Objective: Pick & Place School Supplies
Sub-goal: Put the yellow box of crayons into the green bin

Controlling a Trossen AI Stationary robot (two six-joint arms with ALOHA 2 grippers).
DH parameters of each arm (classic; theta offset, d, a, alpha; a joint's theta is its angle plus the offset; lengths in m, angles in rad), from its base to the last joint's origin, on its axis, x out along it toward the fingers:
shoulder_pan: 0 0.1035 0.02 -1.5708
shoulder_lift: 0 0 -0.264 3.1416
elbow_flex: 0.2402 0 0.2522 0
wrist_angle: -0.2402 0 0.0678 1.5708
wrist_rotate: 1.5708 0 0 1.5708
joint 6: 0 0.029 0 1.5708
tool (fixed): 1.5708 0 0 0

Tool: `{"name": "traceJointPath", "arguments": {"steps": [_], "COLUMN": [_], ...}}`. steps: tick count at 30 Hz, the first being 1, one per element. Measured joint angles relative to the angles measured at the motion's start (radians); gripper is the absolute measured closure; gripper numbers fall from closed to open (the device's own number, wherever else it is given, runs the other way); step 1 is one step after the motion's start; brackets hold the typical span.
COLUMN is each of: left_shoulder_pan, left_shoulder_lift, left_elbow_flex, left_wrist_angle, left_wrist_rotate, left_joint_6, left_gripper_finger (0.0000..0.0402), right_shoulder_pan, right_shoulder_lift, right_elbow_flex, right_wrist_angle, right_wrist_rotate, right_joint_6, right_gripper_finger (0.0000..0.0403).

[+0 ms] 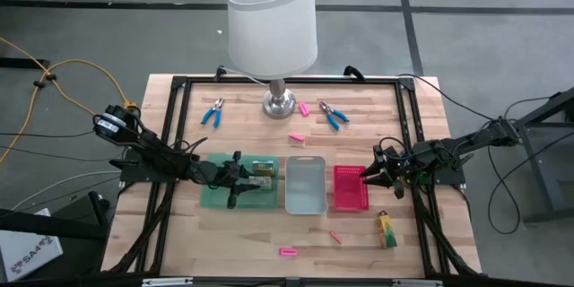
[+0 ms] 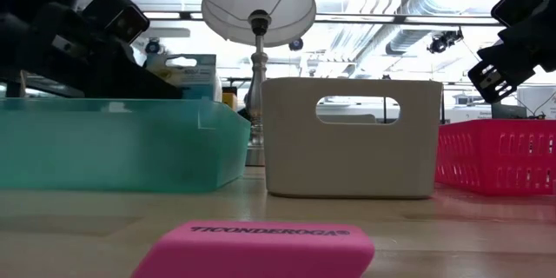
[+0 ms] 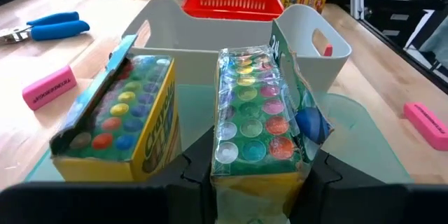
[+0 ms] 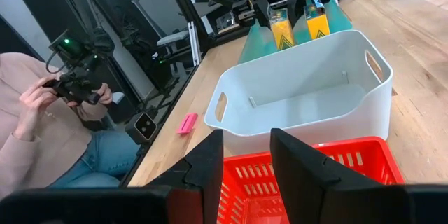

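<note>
My left gripper [image 3: 255, 175] has its jaws clamped on a crayon box [image 3: 260, 115] over the green tray [image 1: 218, 195], beside another crayon box [image 3: 119, 119]. My right gripper [image 4: 246, 155] hovers over the red basket [image 4: 350, 164], jaws parted, empty.

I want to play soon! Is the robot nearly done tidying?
Not nearly. One crayon box lies in the green tray. The left fingers grip a second box beside it. Both pliers, pink erasers and a crayon box wait on the table; the right fingers hover empty.
</note>
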Motion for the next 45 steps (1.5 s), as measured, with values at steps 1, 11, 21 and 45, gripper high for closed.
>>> {"name": "traceJointPath", "arguments": {"steps": [1, 11, 21, 45], "left_shoulder_pan": [0.000, 0.000, 0.000, 0.000], "left_shoulder_lift": [0.000, 0.000, 0.000, 0.000], "left_elbow_flex": [0.000, 0.002, 0.005, 0.006], "left_wrist_angle": [0.003, 0.008, 0.008, 0.056], "left_wrist_rotate": [0.000, 0.002, 0.008, 0.028], "left_joint_6": [0.005, 0.027, 0.046, 0.056], "left_gripper_finger": [0.0291, 0.0291, 0.0290, 0.0232], "right_shoulder_pan": [0.000, 0.000, 0.000, 0.000], "right_shoulder_lift": [0.000, 0.000, 0.000, 0.000], "right_elbow_flex": [0.000, 0.000, 0.000, 0.000], "right_wrist_angle": [0.000, 0.000, 0.000, 0.000], "right_wrist_rotate": [0.000, 0.000, 0.000, 0.000], "right_joint_6": [0.000, 0.000, 0.000, 0.000], "right_gripper_finger": [0.0292, 0.0292, 0.0292, 0.0292]}}
